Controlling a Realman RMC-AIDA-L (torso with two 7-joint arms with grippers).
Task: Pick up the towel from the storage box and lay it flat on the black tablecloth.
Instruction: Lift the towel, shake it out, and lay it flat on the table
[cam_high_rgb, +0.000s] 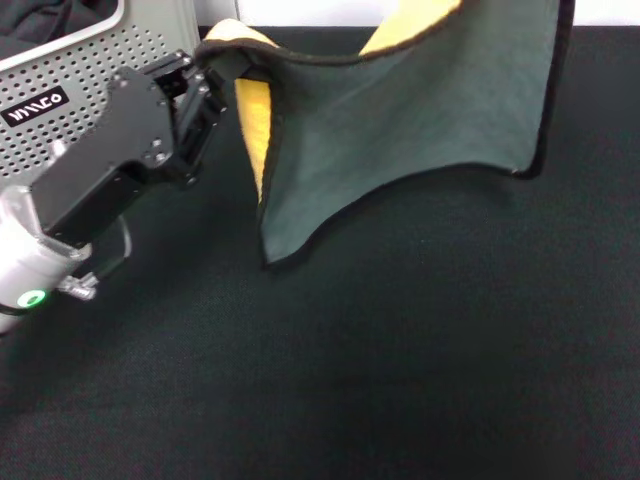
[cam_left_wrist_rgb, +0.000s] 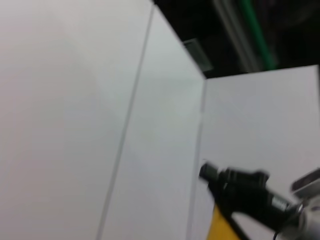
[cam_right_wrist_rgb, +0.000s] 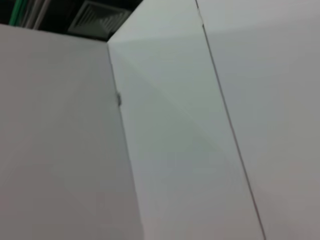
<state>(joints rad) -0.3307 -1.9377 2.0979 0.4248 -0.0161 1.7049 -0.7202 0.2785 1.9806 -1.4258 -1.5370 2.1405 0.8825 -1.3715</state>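
Towel (cam_high_rgb: 400, 130) in left hand (cam_high_rgb: 212, 62)

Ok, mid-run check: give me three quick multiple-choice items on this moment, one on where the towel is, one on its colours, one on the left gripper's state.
1. Where is the towel?
A. Inside the storage box
B. Hanging above the black tablecloth
C. Lying flat on the tablecloth

2. Which faces does it show?
A. Yellow and grey-green
B. Red and white
C. Blue only

3. The left gripper is:
A. Open, away from the towel
B. Shut on the towel's corner
C. Out of view

Answers: 1 B, it drapes over the black tablecloth, outside the storage box. 2 A, both faces show. 3 B, its fingers pinch the upper left corner.
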